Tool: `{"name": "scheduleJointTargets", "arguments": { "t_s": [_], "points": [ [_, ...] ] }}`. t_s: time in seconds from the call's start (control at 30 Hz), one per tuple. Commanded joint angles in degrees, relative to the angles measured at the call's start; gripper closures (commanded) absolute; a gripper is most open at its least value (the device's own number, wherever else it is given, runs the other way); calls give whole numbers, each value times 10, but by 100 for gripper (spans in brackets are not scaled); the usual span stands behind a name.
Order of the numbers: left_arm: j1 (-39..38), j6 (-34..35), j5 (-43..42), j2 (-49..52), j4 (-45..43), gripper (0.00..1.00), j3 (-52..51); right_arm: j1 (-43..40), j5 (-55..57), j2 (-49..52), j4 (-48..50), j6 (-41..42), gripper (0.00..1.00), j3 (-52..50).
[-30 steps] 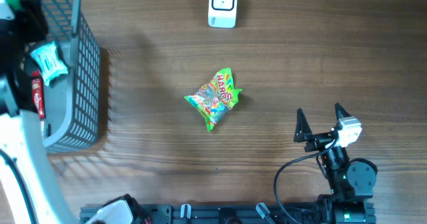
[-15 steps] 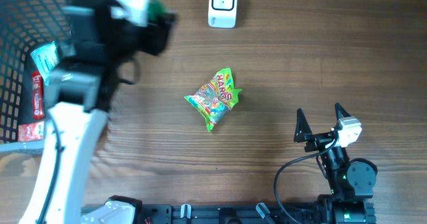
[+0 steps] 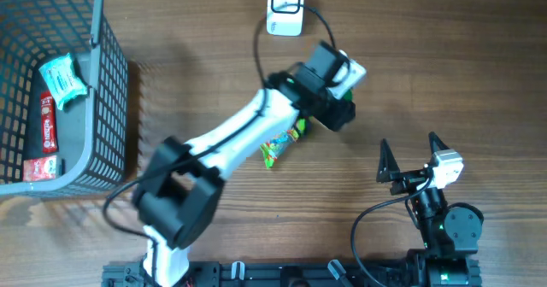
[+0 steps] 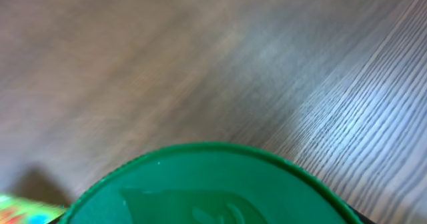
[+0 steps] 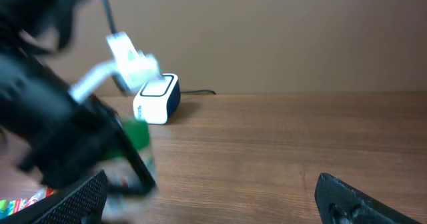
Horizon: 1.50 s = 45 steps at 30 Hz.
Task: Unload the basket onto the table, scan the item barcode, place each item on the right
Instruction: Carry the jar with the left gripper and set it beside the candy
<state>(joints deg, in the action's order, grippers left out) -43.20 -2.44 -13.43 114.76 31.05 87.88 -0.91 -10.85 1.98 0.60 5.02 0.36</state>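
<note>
The left arm has swung from the basket (image 3: pixel 111 90) to just right of and nearer than the barcode scanner (image 3: pixel 285 5), crossing the candy bag (image 3: pixel 280 143). Its left gripper (image 3: pixel 342 86) clamps a green container (image 5: pixel 137 136), seemingly upright, though blurred. The right gripper (image 3: pixel 408 155), well apart from the scanner, stays spread wide.

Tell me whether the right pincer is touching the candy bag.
Apart. The overhead view shows bare table between the open right pincer and the candy bag.
</note>
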Motion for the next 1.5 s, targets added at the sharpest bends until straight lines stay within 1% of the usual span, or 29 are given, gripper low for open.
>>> {"name": "scheduleJointTargets", "arguments": {
  "t_s": [0.0,0.27,0.3,0.37,0.5,0.53,0.6,0.63,0.73,0.8,1.03,1.07,1.1,1.2,1.23,1.3,1.4,1.43,1.47],
  "points": [
    [-23,17,-5,35,-21,43,2,3,6,1,2,-5,0,-1],
    [-23,16,43,60,-23,42,2,3,6,1,2,-5,0,-1],
    [-23,16,46,61,-26,40,2,3,6,1,2,-5,0,-1],
    [-23,16,52,60,-41,32,2,3,6,1,2,-5,0,-1],
    [-23,16,56,59,-70,22,2,3,6,1,2,-5,0,-1],
    [-23,16,56,59,-71,18,2,3,6,1,2,-5,0,-1],
    [-23,16,56,59,-70,4,2,3,6,1,2,-5,0,-1],
    [-23,16,59,59,-71,0,2,3,6,1,2,-5,0,-1],
    [-22,16,95,48,-71,0,2,3,6,1,2,-5,0,-1],
    [-19,16,122,23,-70,0,2,3,6,1,2,-5,0,-1],
    [-13,16,121,-72,-63,0,2,3,6,1,2,-5,0,-1],
    [-10,17,131,-94,-61,0,2,3,6,1,2,-5,0,-1],
    [-7,17,143,-107,-59,0,2,3,6,1,2,-5,0,-1],
    [18,84,253,-165,-45,0,2,3,6,1,2,-5,0,-1],
    [29,93,272,-184,-36,0,2,3,6,1,2,-5,0,-1],
    [55,90,288,-224,-8,0,2,3,6,1,2,-5,0,-1],
    [96,86,299,-301,63,0,2,3,6,1,2,-5,0,-1],
    [109,77,318,-332,96,0,2,3,6,1,2,-5,0,-1],
    [121,54,341,-356,119,0,2,3,6,1,2,-5,0,-1]
  ]
}}
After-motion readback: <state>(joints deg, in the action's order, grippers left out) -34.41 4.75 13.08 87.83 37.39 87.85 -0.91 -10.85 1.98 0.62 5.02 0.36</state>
